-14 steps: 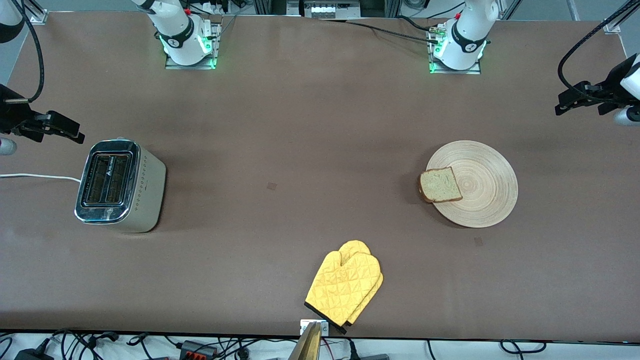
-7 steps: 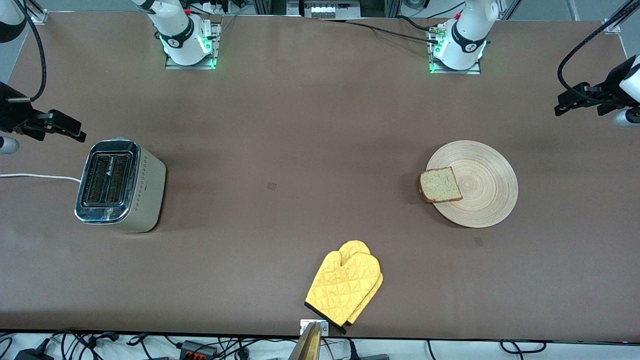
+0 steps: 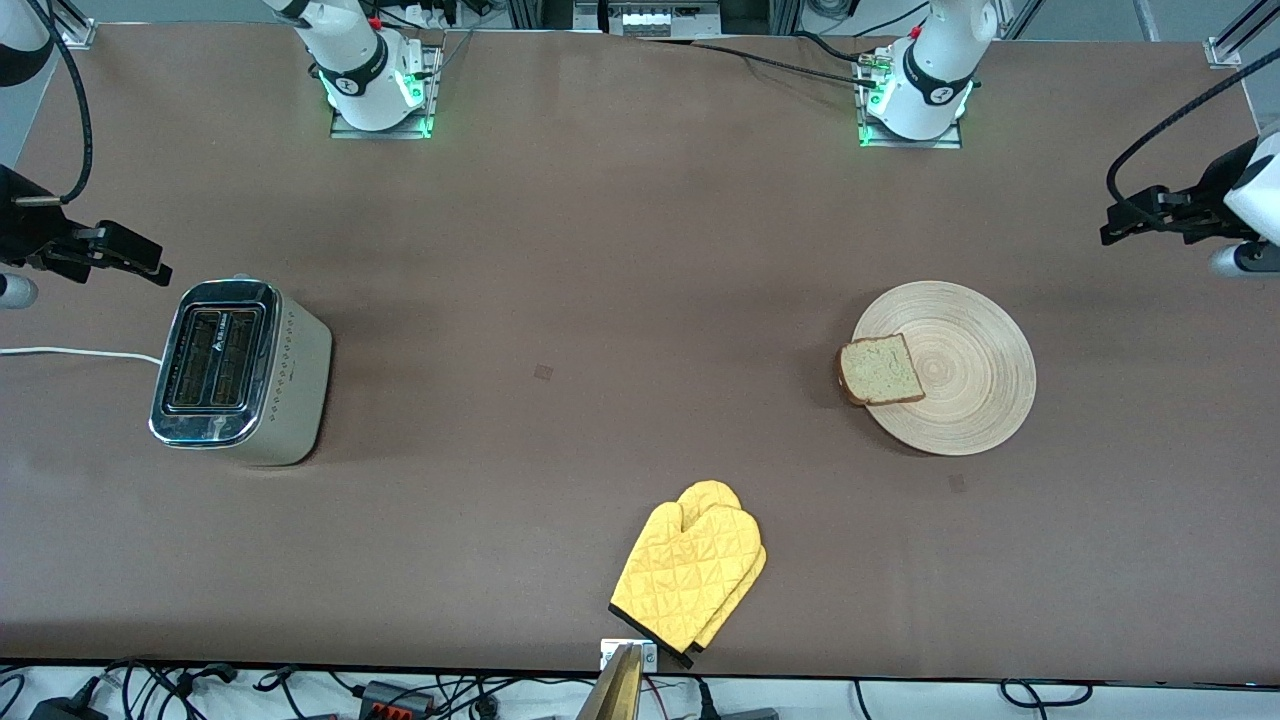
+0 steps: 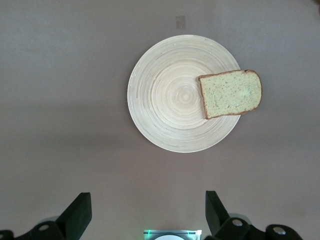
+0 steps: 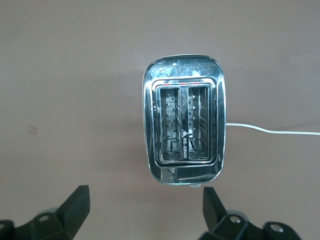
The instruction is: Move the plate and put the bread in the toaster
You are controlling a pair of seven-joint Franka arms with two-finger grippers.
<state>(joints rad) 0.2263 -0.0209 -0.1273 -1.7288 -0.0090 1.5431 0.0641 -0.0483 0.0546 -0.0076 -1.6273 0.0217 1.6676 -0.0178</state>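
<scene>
The round wooden plate (image 3: 975, 405) lies toward the left arm's end of the table. The bread (image 3: 880, 370) rests on its rim on the side toward the toaster and overhangs slightly. The chrome-topped toaster (image 3: 240, 370) stands toward the right arm's end, both slots empty. My left gripper (image 3: 1125, 215) hangs open and empty over bare table beside the plate. Its wrist view shows the plate (image 4: 170, 100), the bread (image 4: 231, 93) and the gripper (image 4: 146, 206). My right gripper (image 3: 150, 262) hangs open and empty over bare table beside the toaster (image 5: 183, 125), its jaws wide apart (image 5: 145, 204).
A yellow quilted oven mitt (image 3: 690, 575) lies near the table's front edge, midway between the two ends. The toaster's white cord (image 3: 70, 352) runs off the right arm's end of the table.
Both grippers have shifted only slightly in the air. Plate, bread, toaster and mitt have not moved.
</scene>
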